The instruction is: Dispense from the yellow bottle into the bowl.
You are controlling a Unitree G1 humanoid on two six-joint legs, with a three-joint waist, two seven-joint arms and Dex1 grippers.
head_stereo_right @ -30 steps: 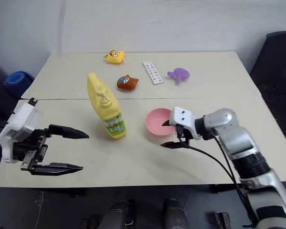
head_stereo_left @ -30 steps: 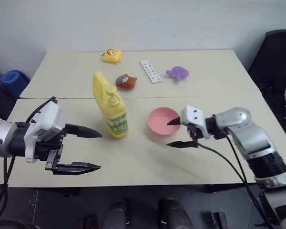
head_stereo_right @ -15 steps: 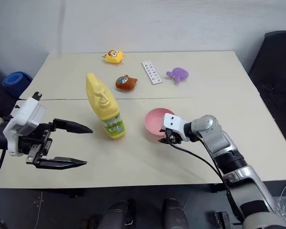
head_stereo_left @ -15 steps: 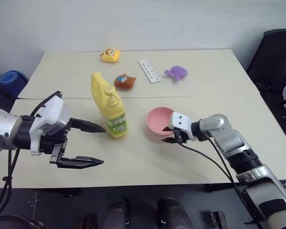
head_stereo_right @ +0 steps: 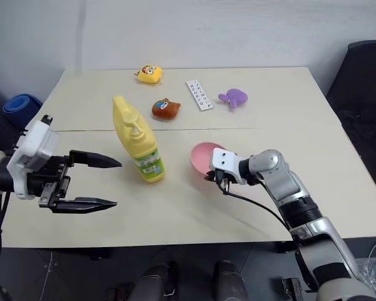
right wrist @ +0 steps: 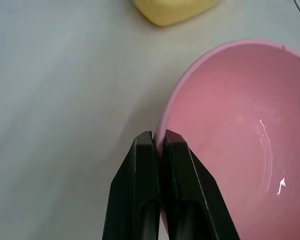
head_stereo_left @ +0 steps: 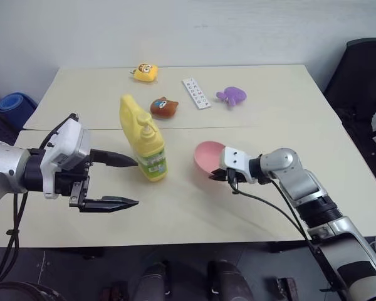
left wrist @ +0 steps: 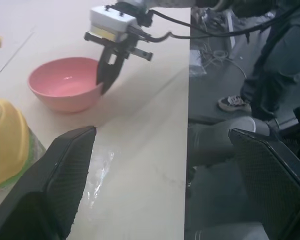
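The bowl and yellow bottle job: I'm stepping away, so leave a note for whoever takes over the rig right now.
Right end effector: shut on the near rim of the pink bowl, one finger inside and one outside.
Left end effector: open, holding nothing, hovering beside the yellow bottle, not touching it.
The bottle stands upright on the table, left of the bowl and apart from it.
Done: bowl gripped.
Left: reach the bottle's pump and dispense into the bowl, which looks empty.

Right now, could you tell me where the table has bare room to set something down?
Bare: the near strip in front of the yellow bottle and bowl, and the right side past the bowl. Crowded: the far middle, with the yellow plush, brown toy, white strip and purple toy.
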